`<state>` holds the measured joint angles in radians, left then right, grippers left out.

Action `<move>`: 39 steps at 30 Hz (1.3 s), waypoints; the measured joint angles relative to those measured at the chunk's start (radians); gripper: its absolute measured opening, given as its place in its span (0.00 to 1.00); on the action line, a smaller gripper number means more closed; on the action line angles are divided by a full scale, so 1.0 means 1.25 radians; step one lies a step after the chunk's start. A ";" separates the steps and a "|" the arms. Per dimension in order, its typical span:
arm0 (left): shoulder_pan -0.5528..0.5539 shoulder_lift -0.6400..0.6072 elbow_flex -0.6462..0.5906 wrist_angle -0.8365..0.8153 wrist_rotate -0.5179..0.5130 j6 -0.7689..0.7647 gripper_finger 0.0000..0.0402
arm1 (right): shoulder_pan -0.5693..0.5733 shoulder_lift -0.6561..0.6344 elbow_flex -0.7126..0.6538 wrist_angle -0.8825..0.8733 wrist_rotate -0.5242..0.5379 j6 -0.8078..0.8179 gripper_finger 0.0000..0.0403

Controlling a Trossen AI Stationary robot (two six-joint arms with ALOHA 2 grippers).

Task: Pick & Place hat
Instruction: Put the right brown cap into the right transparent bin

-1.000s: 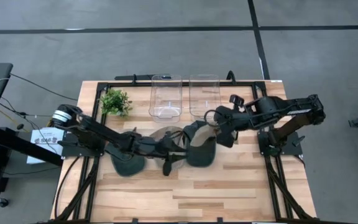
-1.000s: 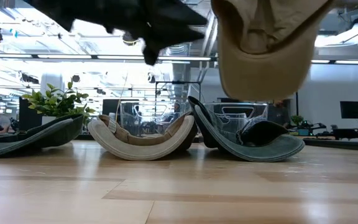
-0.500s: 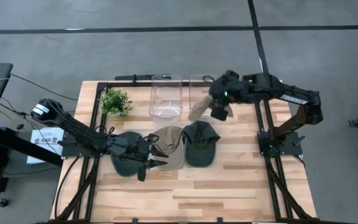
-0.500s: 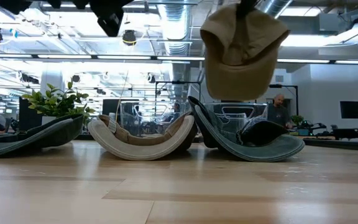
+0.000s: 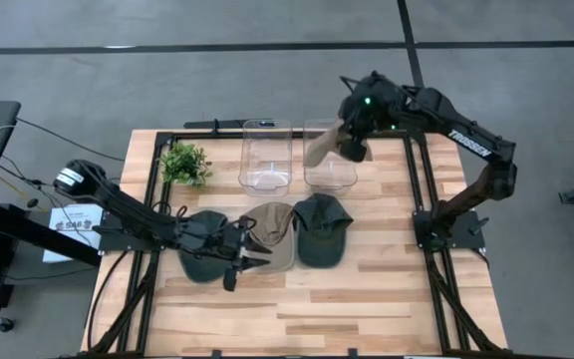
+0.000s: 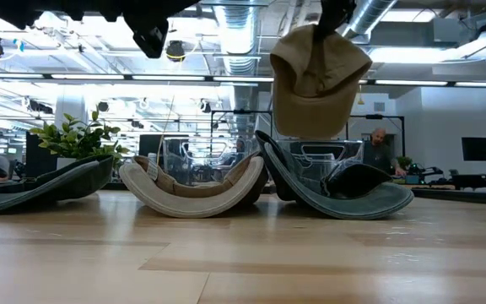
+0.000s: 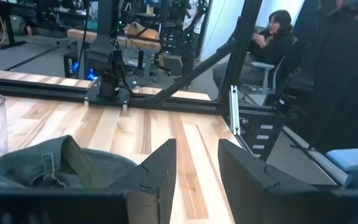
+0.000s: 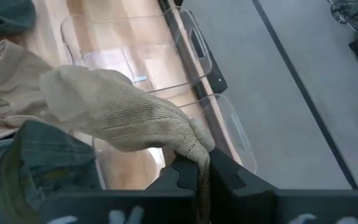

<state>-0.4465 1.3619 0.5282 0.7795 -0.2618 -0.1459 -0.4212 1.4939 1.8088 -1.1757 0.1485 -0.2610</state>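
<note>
A tan hat hangs from my right gripper above the right clear bin; in the low view the tan hat hangs high above the table. My right gripper is shut on it. Three more hats lie on the wood: a dark green hat, a tan hat and another dark green hat. My left gripper hovers open beside the left green hat, with the fingers apart. My right gripper pinches a bunched fold of the tan hat's crown cloth between its two fingers, coming from above and pointing down. The hat is lifted clear and hangs below the fingers, its wide lower part lowest, over the right bin.
A second clear bin stands left of the right one at the far edge. A small potted plant sits at the far left. Black frame rails run along the table's sides. Bare wood lies toward the near edge.
My right gripper has carried the tan hat up and toward the far edge, from above the lying hats to above the right bin, the hat hanging throughout. My left gripper has drawn back toward the table's left and risen.
</note>
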 joint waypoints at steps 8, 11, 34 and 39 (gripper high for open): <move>0.000 0.034 0.000 0.042 0.000 0.000 0.29 | -0.092 0.065 0.001 0.009 -0.056 -0.071 0.00; 0.000 0.034 0.000 0.043 0.000 0.000 0.29 | -0.113 0.119 0.000 0.020 -0.059 -0.112 0.00; -0.001 0.034 0.000 0.044 0.000 0.009 0.28 | -0.269 0.315 0.000 0.186 -0.099 -0.273 0.01; 0.002 0.034 0.000 0.044 0.000 0.013 0.28 | -0.284 0.315 0.000 0.213 -0.099 -0.282 0.03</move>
<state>-0.4446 1.4040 0.5285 0.8345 -0.2619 -0.1301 -0.7757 1.8875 1.8088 -0.9091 0.0248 -0.6136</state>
